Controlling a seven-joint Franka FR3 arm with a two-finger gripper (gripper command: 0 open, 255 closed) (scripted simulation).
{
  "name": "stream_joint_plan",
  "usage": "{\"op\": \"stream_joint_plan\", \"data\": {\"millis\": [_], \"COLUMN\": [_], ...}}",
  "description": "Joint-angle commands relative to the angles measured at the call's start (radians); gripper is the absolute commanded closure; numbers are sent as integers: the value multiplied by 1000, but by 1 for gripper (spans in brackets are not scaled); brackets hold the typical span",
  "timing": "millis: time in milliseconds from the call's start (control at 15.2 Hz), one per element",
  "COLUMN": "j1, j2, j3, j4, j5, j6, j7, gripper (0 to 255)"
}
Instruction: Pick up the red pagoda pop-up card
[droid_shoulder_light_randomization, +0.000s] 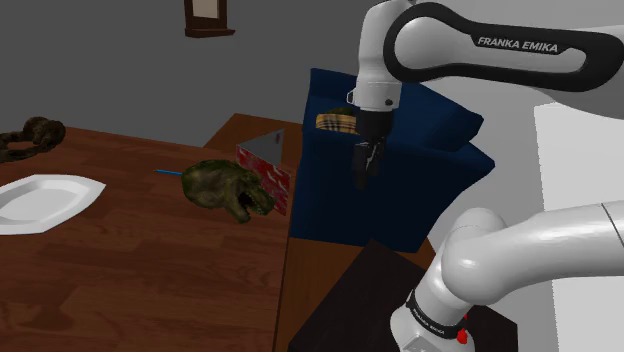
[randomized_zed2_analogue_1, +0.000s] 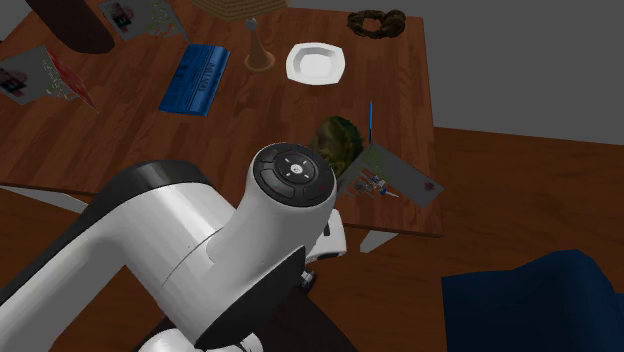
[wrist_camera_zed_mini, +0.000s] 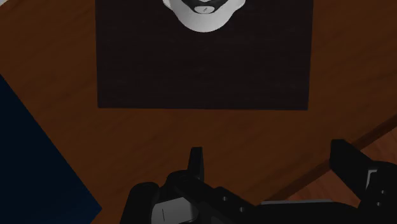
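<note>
The red pagoda pop-up card (droid_shoulder_light_randomization: 266, 176) stands half open near the table's corner, a red patterned panel with a grey flap above it. From above, the card (randomized_zed2_analogue_1: 396, 178) looks grey with small red and blue figures at its fold. My black gripper (droid_shoulder_light_randomization: 362, 168) hangs pointing down, to the shoulder view's right of the card and past the table edge, in front of the blue armchair. In the wrist view the gripper (wrist_camera_zed_mini: 270, 167) is open with nothing between its fingers, looking down at my black stand (wrist_camera_zed_mini: 203, 70) and the wooden floor.
A mottled green-brown lump (droid_shoulder_light_randomization: 228, 187) lies right beside the card, with a thin blue pen (droid_shoulder_light_randomization: 168, 172) behind it. A white plate (droid_shoulder_light_randomization: 42, 200) sits further left. The blue armchair (droid_shoulder_light_randomization: 410, 180) stands close to the table edge. A blue book (randomized_zed2_analogue_1: 195, 78) lies across the table.
</note>
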Motion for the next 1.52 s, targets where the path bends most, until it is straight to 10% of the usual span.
{"op": "stream_joint_plan", "data": {"millis": [0,1452], "j1": [0,-41], "j2": [0,799], "j3": [0,135], "j4": [0,586], "j5": [0,-98], "j6": [0,340], "j7": [0,293], "gripper": [0,0]}}
